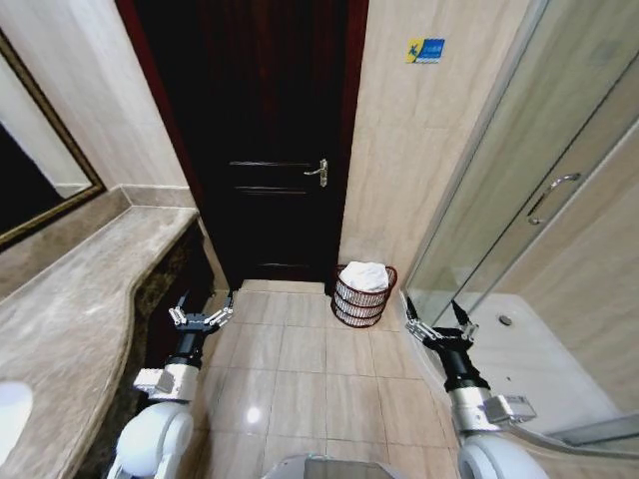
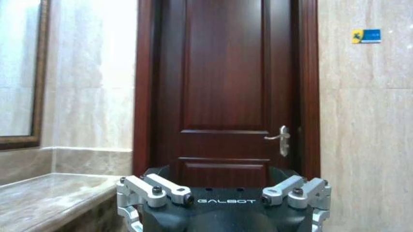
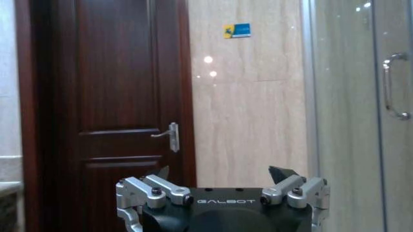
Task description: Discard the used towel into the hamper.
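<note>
Towel already fills the hamper by the far door; our left gripper and right gripper hang open-fingered, empty, so we judge only withdrawal remains.

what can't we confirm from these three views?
- Hamper inside, head view: the white towel on top hides anything under it.
- Hamper and towel, wrist views: both cameras look at the door and wall, above the floor.
- Left tool, left wrist view: fingertips dark against the dark door; head view shows it open.
- Sink, head view: cut off by the left edge.
- Right tool: open, empty.
</note>
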